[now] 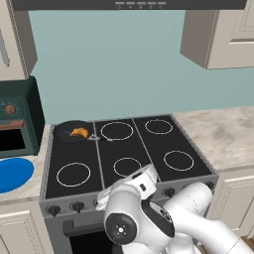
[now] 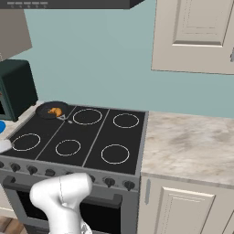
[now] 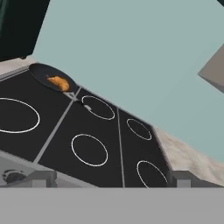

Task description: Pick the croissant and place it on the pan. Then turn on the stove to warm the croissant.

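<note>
The claw [image 3: 112,186] stands released and empty at the black six-ring stove's [image 1: 149,144] front edge. Judging by this, placing is done; next comes reaching down to a dark knob [image 1: 77,205] just below. Far ahead-left, the small golden croissant [image 1: 79,132] lies in the round black pan [image 1: 64,130]. Beyond: pale blue wall [image 1: 124,64]; marbled tabletop [image 2: 192,141] right.

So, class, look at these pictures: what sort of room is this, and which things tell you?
A home kitchen, rendered. A black stove with six rings carries a pan holding a croissant, with cupboards above and a stone-look counter beside it.
</note>
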Robot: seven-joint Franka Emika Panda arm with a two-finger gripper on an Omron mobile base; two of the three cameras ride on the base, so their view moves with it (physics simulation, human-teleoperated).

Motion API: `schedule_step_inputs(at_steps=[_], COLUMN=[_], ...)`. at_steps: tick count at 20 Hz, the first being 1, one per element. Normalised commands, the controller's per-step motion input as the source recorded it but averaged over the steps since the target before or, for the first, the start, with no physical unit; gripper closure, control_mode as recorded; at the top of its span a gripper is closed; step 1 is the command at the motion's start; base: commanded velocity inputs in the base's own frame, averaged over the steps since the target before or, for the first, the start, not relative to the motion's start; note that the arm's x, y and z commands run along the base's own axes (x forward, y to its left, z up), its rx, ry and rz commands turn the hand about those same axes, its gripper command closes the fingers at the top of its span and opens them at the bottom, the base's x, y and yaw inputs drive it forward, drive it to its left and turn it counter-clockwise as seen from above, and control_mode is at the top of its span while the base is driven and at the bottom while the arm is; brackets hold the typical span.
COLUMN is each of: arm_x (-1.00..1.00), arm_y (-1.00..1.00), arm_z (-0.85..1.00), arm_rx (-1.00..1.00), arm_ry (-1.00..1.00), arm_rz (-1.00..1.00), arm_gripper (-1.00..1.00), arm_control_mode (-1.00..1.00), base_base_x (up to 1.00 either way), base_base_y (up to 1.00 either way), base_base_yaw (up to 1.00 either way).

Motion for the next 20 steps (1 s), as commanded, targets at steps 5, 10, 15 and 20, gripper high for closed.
schedule_step_inputs(at_steps=[5, 10, 15, 20], arm_x=[-0.25, -0.15, -0.1, 0.0], arm_y=[0.18, 0.18, 0.12, 0.0], arm_z=[-0.2, -0.31, -0.35, -0.32], arm_rx=[0.0, 0.0, 0.0, 0.0], arm_ry=[0.0, 0.02, 0.04, 0.02], arm_rz=[0.0, 0.0, 0.0, 0.0], arm_gripper=[-1.0, -1.0, -1.0, -1.0], arm_control_mode=[-1.0, -1.0, -1.0, -1.0], base_base_x=[0.0, 0.0, 0.0, 0.0], base_base_y=[0.0, 0.0, 0.0, 0.0], base_base_yaw=[0.0, 0.0, 0.0, 0.0])
